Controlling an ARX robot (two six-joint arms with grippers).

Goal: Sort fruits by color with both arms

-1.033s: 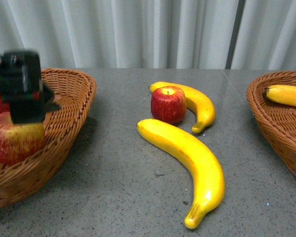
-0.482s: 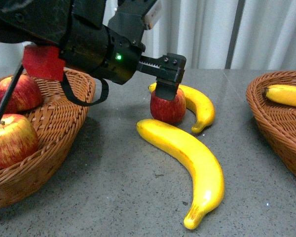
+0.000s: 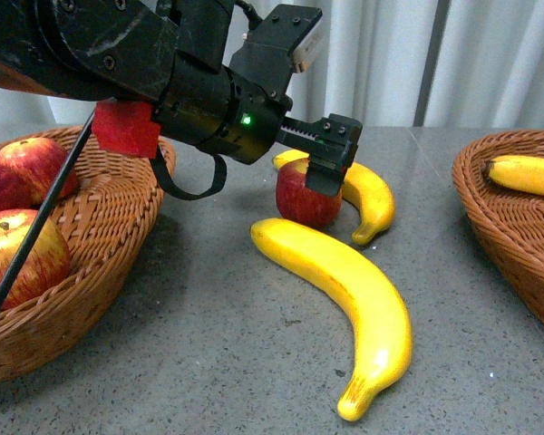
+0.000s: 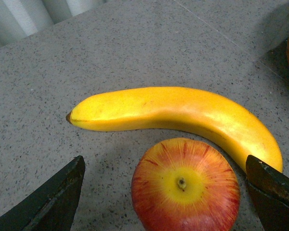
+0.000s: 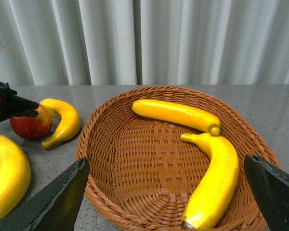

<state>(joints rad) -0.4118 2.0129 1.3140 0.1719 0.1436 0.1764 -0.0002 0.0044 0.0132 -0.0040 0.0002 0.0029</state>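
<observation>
At table centre, the left arm (image 3: 118, 54) reaches in from the left, low and near level, with a red block (image 3: 127, 129) on its underside and a green light (image 3: 247, 119) lit. Over the loose apple (image 3: 301, 201) sits the left gripper (image 3: 331, 168); the wrist view shows both fingers (image 4: 53, 202) spread wide either side of it, neither touching. Fruit rests stem-up on the grey table (image 3: 208, 362). The small banana (image 3: 372, 195) curls just behind it and the large banana (image 3: 344, 290) lies just in front. The left basket (image 3: 118, 263) holds three apples (image 3: 18, 254); a black cable (image 3: 36, 236) crosses in front of them. Over the right basket (image 5: 106, 144) hangs the right gripper (image 5: 164, 192), jaws wide, holding nothing; two bananas (image 5: 176, 113) lie inside
</observation>
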